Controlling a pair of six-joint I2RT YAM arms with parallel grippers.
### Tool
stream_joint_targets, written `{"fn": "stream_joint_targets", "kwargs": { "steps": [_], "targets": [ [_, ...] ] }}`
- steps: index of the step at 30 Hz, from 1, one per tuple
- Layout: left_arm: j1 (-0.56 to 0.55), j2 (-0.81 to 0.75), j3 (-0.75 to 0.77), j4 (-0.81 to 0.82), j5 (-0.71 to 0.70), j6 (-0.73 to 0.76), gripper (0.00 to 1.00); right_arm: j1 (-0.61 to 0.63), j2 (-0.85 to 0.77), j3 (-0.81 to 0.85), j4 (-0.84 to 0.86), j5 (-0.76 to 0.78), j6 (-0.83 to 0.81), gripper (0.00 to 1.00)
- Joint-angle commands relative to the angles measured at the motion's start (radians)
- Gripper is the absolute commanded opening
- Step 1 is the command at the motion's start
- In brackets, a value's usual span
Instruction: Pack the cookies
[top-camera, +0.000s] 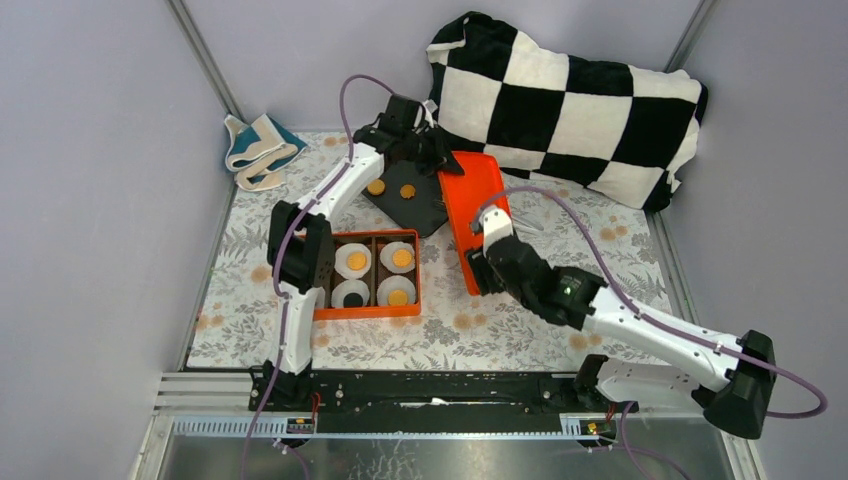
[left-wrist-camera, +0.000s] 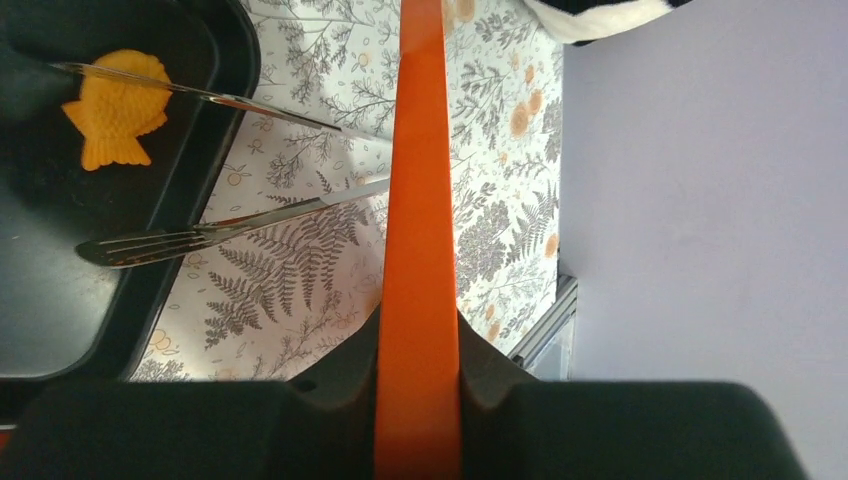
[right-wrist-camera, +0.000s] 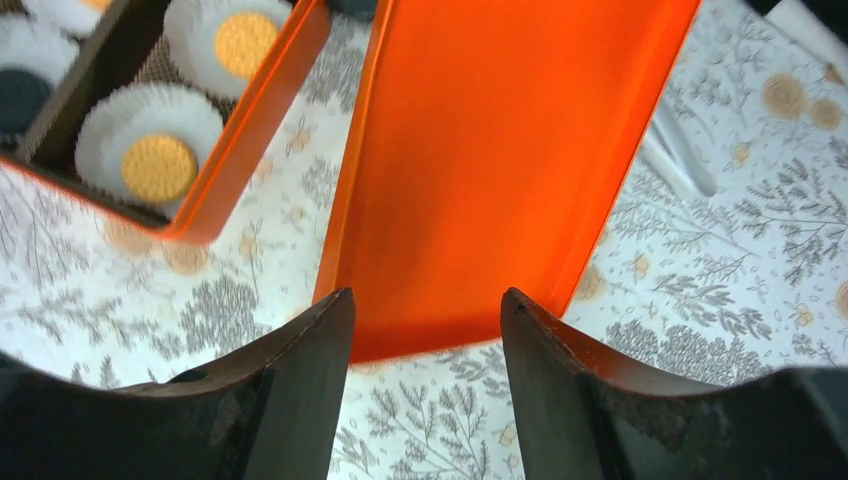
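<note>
Cookies (top-camera: 376, 187): likely light, brittle; grip opposite rims gently. Left jaws pinch orange lid (top-camera: 475, 200); right jaws spread.

Orange cookies (top-camera: 402, 258), partly packed.
Three round ones lie flat in white paper cups (top-camera: 340, 254) inside the orange box (top-camera: 365, 313); two more, including a fish-shaped cookie (left-wrist-camera: 115, 108), rest on the black tray (top-camera: 420, 210).

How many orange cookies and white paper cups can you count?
Orange cookies: 5
White paper cups: 4
Total: 9
</note>
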Motion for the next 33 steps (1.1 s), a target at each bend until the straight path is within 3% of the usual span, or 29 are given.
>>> {"fn": "stream_joint_targets", "kwargs": {
  "steps": [1,7,13,19,23,28,30,32,33],
  "targets": [
    [0.060,-0.060,0.043,-0.112,0.076,-0.014,0.00,0.109,-0.133,-0.096,0.137,0.134,0.020,0.64],
    [0.158,-0.107,-0.006,-0.112,0.172,-0.064,0.00,0.227,-0.190,-0.168,0.271,0.266,-0.080,0.67],
    [0.184,-0.112,0.011,-0.112,0.226,-0.105,0.00,0.325,-0.045,-0.171,0.370,0.361,-0.128,0.68],
    [0.198,-0.117,0.032,-0.131,0.252,-0.114,0.00,0.404,0.125,-0.215,0.598,0.588,-0.226,0.70],
    [0.203,-0.156,0.000,-0.142,0.249,-0.100,0.00,0.404,0.240,-0.240,0.881,0.798,-0.408,0.72],
    [0.204,-0.200,-0.062,-0.141,0.251,-0.082,0.00,0.391,0.441,-0.270,1.489,0.884,-0.811,0.70],
    [0.205,-0.215,-0.082,-0.143,0.255,-0.075,0.00,0.382,0.546,-0.247,1.768,0.916,-1.068,0.69],
    [0.207,-0.229,-0.100,-0.142,0.257,-0.066,0.00,0.382,0.651,-0.214,2.089,0.930,-1.309,0.61],
    [0.209,-0.236,-0.109,-0.142,0.259,-0.063,0.00,0.380,0.694,-0.185,2.106,0.929,-1.355,0.56]
  ]
}}
